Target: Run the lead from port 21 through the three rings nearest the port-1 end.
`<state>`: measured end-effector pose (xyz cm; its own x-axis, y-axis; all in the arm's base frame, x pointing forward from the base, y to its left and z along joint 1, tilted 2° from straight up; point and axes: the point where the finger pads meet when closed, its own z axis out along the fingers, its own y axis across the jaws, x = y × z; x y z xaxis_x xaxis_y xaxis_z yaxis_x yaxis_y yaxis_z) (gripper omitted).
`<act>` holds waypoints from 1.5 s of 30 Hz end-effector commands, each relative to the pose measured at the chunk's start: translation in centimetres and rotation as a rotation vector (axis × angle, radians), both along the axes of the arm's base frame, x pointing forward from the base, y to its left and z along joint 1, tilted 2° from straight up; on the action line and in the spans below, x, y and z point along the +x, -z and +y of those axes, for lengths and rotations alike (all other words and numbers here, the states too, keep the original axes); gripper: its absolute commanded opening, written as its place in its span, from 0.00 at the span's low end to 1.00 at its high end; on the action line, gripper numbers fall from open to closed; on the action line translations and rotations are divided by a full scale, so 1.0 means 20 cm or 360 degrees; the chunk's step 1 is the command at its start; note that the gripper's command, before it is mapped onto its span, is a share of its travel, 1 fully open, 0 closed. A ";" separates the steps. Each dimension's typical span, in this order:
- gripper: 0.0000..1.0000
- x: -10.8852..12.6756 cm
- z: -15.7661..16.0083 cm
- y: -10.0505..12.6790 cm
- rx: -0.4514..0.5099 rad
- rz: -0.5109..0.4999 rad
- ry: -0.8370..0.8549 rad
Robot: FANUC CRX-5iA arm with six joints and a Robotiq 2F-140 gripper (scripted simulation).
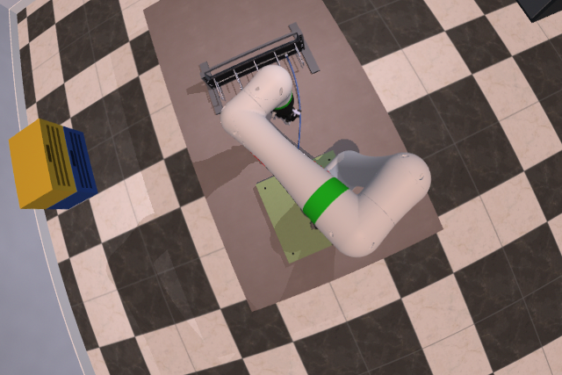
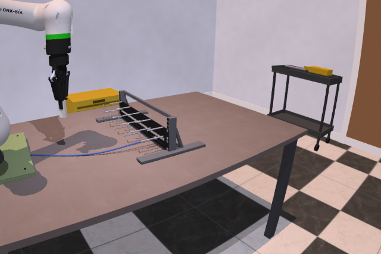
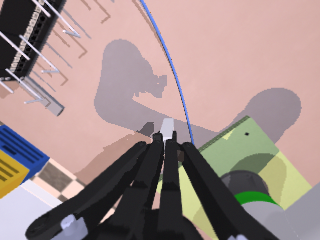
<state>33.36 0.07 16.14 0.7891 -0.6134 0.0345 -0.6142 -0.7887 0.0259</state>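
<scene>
"CRX-5iA" marks the white arm point(image 1: 290, 153) point(image 2: 21, 14); its black gripper's point(image 2: 62, 112) point(image 3: 167, 131) pale, flat fingertips point(image 2: 62, 113) press together, empty.

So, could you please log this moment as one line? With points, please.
pincer point(image 1: 296, 112) point(image 2: 62, 116) point(image 3: 169, 125): shut, empty | blue lead point(image 1: 299, 103) point(image 2: 80, 155) point(image 3: 175, 74): outside pincer | rack point(image 1: 310, 56) point(image 2: 172, 134) point(image 3: 10, 62): upright

- You look down from high over the whole table point(image 1: 254, 280) point(image 2: 196, 180).
- Your exterior view looks, closer, across the table from one side.
- Your wrist view looks down past the fingers (base seemingly partly hidden).
- All share the rack point(image 1: 313, 62) point(image 2: 172, 134) point(image 3: 35, 58).
</scene>
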 end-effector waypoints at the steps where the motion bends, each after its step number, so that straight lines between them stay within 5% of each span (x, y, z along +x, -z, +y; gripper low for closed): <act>1: 0.00 -0.06 -0.08 0.00 -0.0003 0.0010 -0.0266; 7: 0.00 -0.09 -0.13 0.00 -0.0005 0.0016 -0.0407; 8: 0.20 -0.09 -0.13 0.00 -0.0005 0.0016 -0.0407; 45: 0.20 -0.09 -0.13 0.00 -0.0005 0.0016 -0.0407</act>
